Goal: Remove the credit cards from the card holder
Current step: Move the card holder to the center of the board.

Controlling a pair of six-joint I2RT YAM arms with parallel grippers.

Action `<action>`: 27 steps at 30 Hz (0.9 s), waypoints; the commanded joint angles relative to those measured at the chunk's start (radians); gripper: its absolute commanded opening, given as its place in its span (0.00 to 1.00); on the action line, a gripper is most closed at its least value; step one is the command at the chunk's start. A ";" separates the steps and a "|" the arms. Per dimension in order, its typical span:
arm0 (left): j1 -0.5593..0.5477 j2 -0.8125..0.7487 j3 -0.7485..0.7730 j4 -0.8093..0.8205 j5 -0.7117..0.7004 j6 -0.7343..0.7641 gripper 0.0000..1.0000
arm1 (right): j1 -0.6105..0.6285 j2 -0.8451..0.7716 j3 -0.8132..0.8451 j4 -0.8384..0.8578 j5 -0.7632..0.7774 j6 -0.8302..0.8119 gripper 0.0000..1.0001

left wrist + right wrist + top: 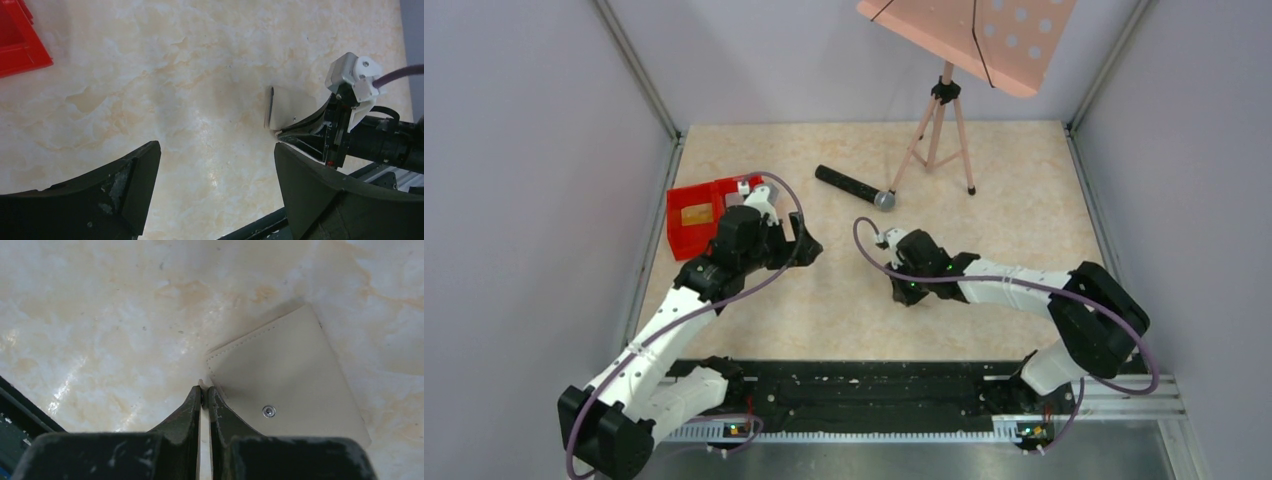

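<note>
Cream-coloured, the card holder [280, 370] lay on the marbled table [100, 315], right of centre in the right wrist view, its snap stud showing. We saw the right gripper [204, 389] with its fingers pressed together on a thin pale edge at the holder's near corner. The left gripper [216, 147] hung over bare table, fingers wide apart, holding nothing. One gold credit card [696, 214] lay in the red tray [682, 242], upper left of the top view.

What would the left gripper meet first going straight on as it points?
Probably the bare table: the left gripper is open and angled down at it. The card holder sits off to the side of that line, though depth is unclear.
</note>
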 commanded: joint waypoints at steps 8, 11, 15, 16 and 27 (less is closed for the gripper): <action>-0.001 0.021 -0.075 0.073 0.062 -0.123 0.88 | 0.089 -0.125 -0.126 0.212 0.015 0.176 0.02; -0.002 0.032 -0.089 0.098 0.083 -0.137 0.87 | 0.124 -0.121 -0.135 0.212 0.025 0.233 0.09; -0.002 0.043 -0.099 0.122 0.096 -0.153 0.86 | 0.157 -0.122 -0.145 0.250 0.010 0.288 0.17; -0.002 0.046 -0.102 0.128 0.101 -0.152 0.86 | 0.161 -0.122 -0.146 0.247 0.008 0.301 0.19; -0.002 0.077 -0.100 0.129 0.161 -0.134 0.84 | 0.167 -0.157 -0.202 0.253 -0.017 0.372 0.22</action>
